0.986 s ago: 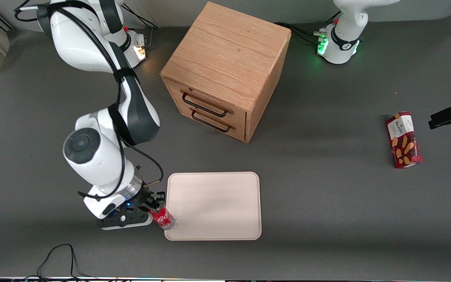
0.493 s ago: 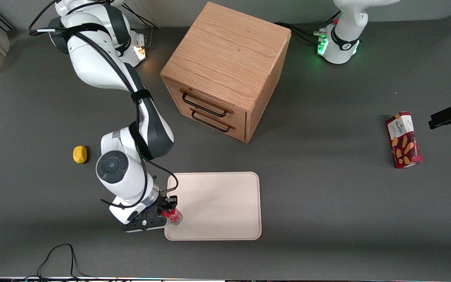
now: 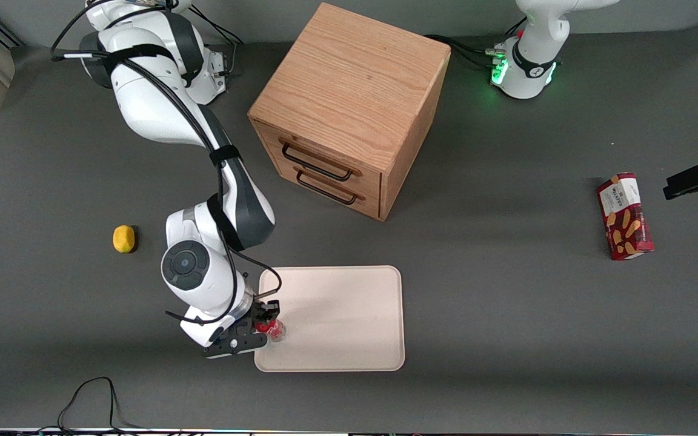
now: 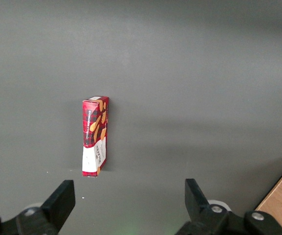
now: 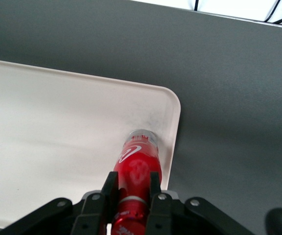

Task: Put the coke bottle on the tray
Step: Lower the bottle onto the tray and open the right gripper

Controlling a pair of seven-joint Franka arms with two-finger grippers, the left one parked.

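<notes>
The gripper point(image 3: 266, 325) is positioned over the tray's point(image 3: 349, 357) corner nearest the front camera at the working arm's end of the table. Its fingers point(image 5: 111, 188) are clamped on the coke bottle point(image 3: 274, 329) near the neck. In the right wrist view the gripper point(image 5: 131, 191) holds the coke bottle point(image 5: 137, 169) with the clear base pointing down at the tray point(image 5: 48, 122), just inside the rim beside the rounded corner, where a faint dark smudge marks the surface. Whether the base touches the tray cannot be determined.

Surroundings: a wooden drawer cabinet point(image 3: 349, 109) with two dark handles stands farther from the front camera than the tray, well apart from it. A lemon point(image 3: 123, 238) lies on the grey table point(image 3: 506, 339) toward the working arm's end, apart from the arm. A red snack box point(image 3: 624, 216) lies flat toward the parked arm's end, well apart from the tray; it also appears in the left wrist view point(image 4: 95, 135). A black cable point(image 3: 91, 393) loops at the table edge nearest the camera. Nothing rests on the tray surface around the bottle.
</notes>
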